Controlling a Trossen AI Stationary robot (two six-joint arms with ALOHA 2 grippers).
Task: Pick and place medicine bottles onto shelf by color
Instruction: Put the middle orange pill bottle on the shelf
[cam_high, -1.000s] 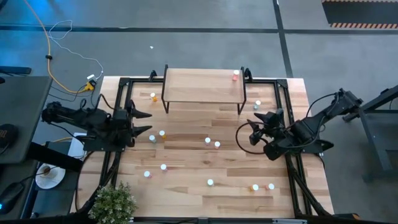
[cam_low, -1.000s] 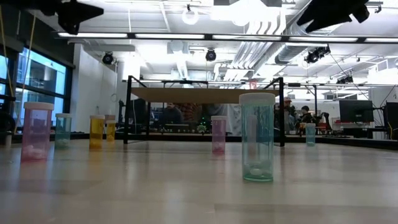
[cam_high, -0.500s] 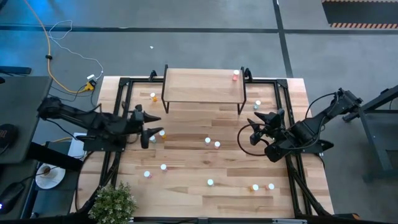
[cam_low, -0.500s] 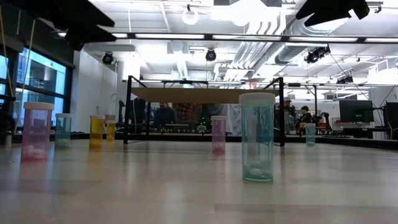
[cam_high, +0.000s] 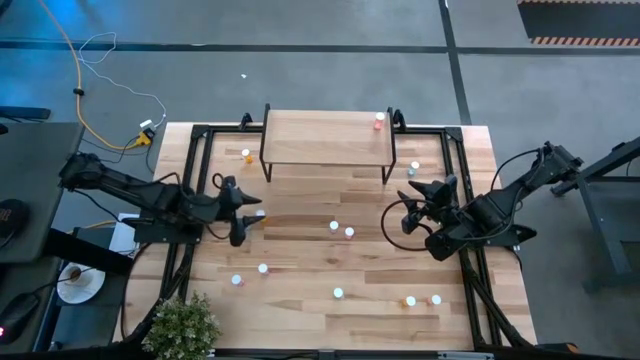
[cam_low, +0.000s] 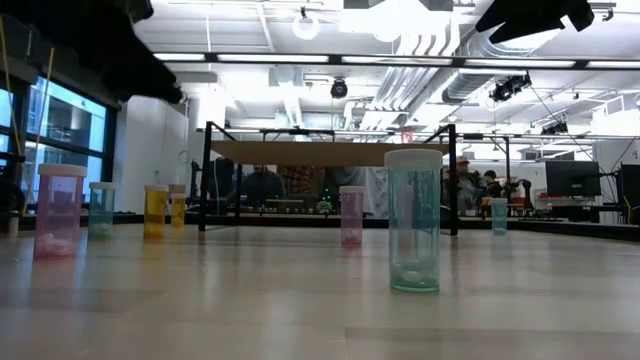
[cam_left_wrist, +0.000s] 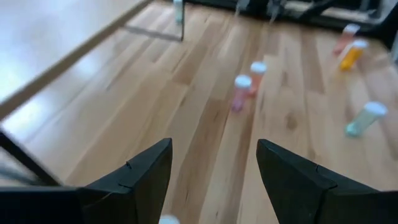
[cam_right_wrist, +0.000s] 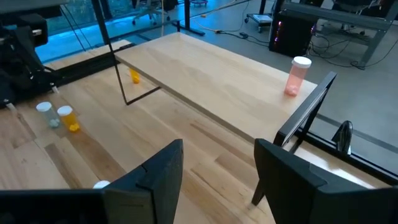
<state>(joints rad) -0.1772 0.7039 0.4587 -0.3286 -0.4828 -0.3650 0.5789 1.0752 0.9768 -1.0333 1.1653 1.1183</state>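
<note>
Your left gripper (cam_high: 247, 219) hangs with jaws wide and empty over the table's left side, beside an orange bottle (cam_high: 262, 216), likely lining up a pick. Your right gripper (cam_high: 425, 193) waits wide and empty near the shelf (cam_high: 325, 135), where one pink bottle (cam_high: 379, 121) already stands at the right end.

one bottle (cam_high: 379, 121) on shelf (cam_high: 325, 135), other bottles (cam_high: 341, 231) scattered on table (cam_high: 300, 270)
</note>
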